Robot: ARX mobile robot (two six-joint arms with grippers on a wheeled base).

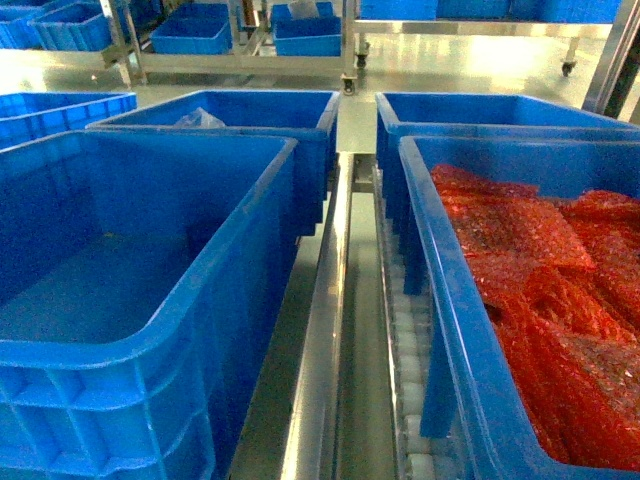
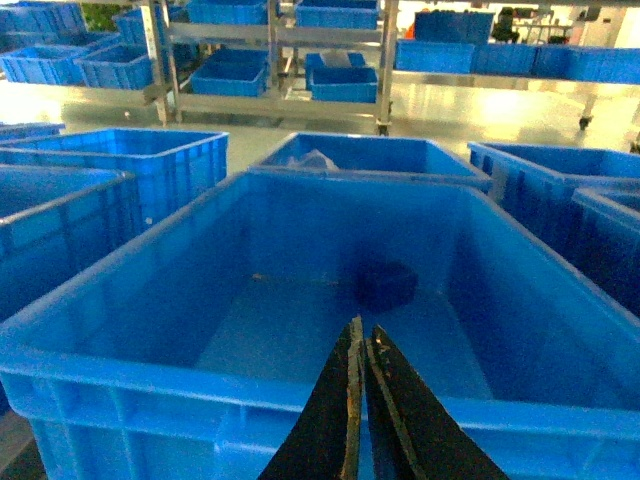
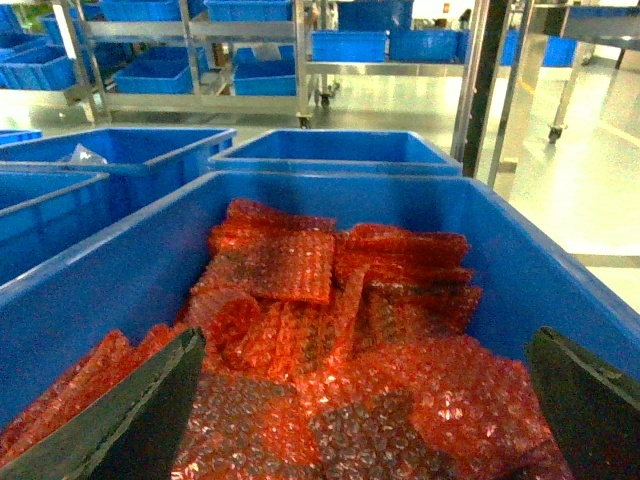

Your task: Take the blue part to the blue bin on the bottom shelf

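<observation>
- In the head view, a large blue bin [image 1: 130, 300] fills the left foreground; its interior shows a dark blue part, partly hidden by the right wall.
- On the right of that view stands a second bin [image 1: 450, 330] holding a heap of red bubble-wrap bags [image 1: 560, 300].
- Between the two front bins runs a metal rail [image 1: 325, 340] beside a line of white rollers [image 1: 410, 350].
- Behind the left bin sits another blue bin [image 1: 270, 115] with a clear plastic bag [image 1: 200, 118] showing above its rim; a further bin [image 1: 480, 110] stands behind the right one.
- Neither arm appears in the head view.
- The left wrist-mounted view looks down into the left front bin, where the left gripper [image 2: 362, 400] hangs above the near rim, its dark fingers [image 2: 335, 420] pressed together with nothing between them.
- A dark blue part [image 2: 388, 284] lies on that bin's floor toward the far wall, just beyond the fingertips and apart from them.
- The right wrist-mounted view shows the right gripper [image 3: 360, 410] over the bin of red bags, its fingers [image 3: 130, 420] spread wide apart at the two lower corners of the view and touching none of the bags.
- In the background, metal shelving racks [image 1: 240, 40] carry more blue bins on a glossy floor [image 1: 460, 65].
</observation>
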